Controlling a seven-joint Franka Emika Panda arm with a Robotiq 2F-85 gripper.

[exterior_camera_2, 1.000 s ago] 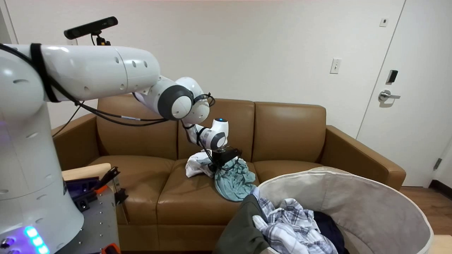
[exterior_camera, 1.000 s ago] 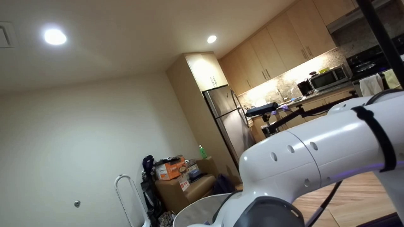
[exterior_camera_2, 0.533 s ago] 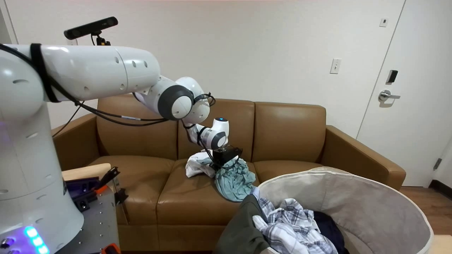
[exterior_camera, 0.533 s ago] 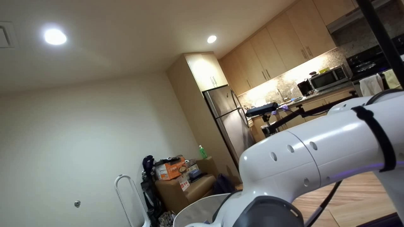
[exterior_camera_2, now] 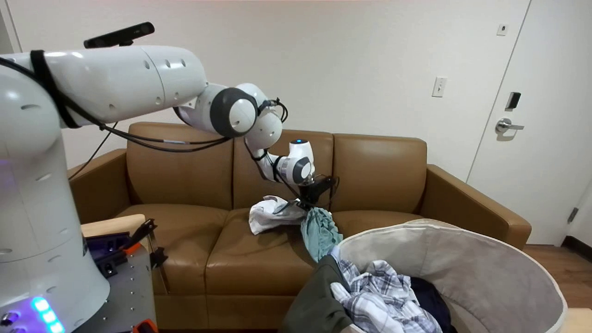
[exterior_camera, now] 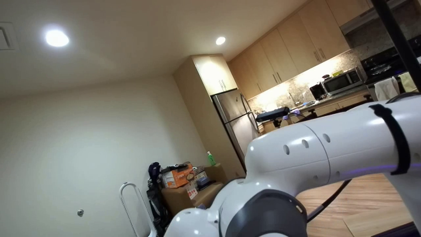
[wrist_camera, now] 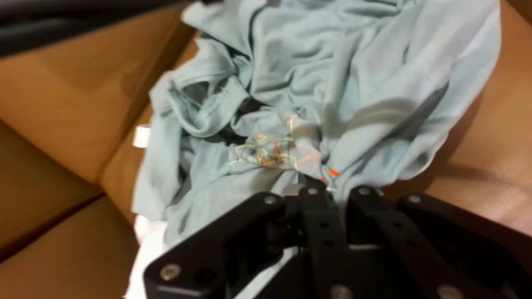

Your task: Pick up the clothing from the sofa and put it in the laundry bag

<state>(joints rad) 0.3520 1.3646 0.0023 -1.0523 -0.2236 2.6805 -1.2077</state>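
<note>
The clothing, limp and wrinkled, has a blue-grey part and a white part on the middle of the brown sofa. My gripper is just above the seat, shut on the blue-grey fabric, which hangs from it toward the seat's front. In the wrist view, a fold of the clothing runs between the fingertips of my gripper, and loose coloured threads show beside them. To the right, in an exterior view, is the wide laundry bag, with plaid and dark navy cloth inside.
A dark olive garment drapes over the bag's near-left rim. The sofa's armrest rises behind the bag. Tools lie on the stand by the arm's base. In an exterior view, an orange box sits beyond the arm.
My gripper has risen and moved right, toward the bag. The blue-grey part has been pulled up and along with it, and the white part has shifted slightly right.
</note>
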